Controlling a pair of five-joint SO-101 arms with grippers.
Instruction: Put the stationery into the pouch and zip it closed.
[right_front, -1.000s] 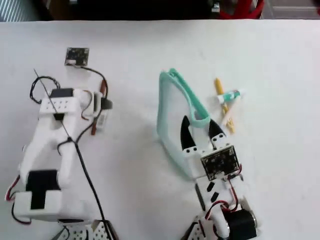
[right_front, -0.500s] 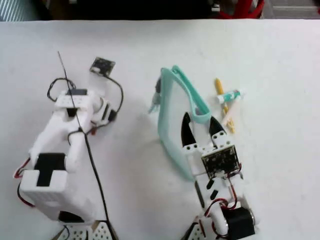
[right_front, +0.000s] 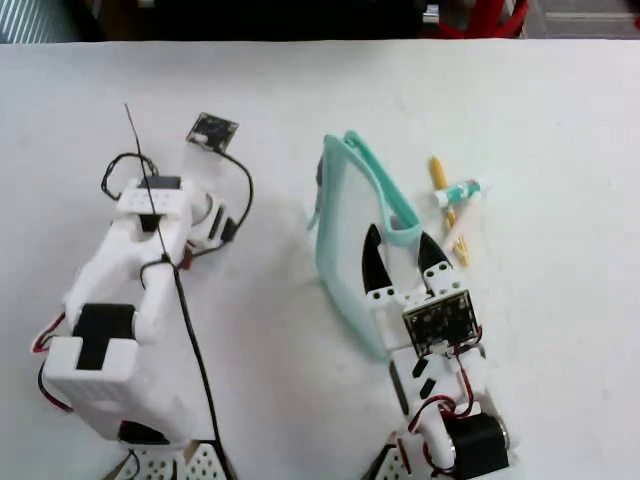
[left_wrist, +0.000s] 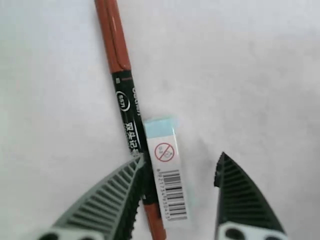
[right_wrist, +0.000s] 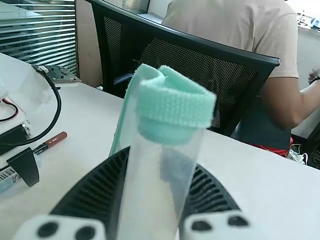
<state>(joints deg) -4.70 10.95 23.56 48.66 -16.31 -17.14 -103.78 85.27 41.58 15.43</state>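
red pen cut off at two edges, partly behind left tool, pouch end under right tool, small stationery beside it too tiny to tell

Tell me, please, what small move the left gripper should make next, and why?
Probably lower the left gripper and close it: its open jaws straddle the eraser, beside the red pen, while the right gripper holds the pouch upright.

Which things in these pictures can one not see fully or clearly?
Left wrist view: pen, both ends cut off by the frame edges.
Right wrist view: pouch, lower part partly behind the right tool, then cut off.
High view: white-green item beside the pouch, too small to identify.
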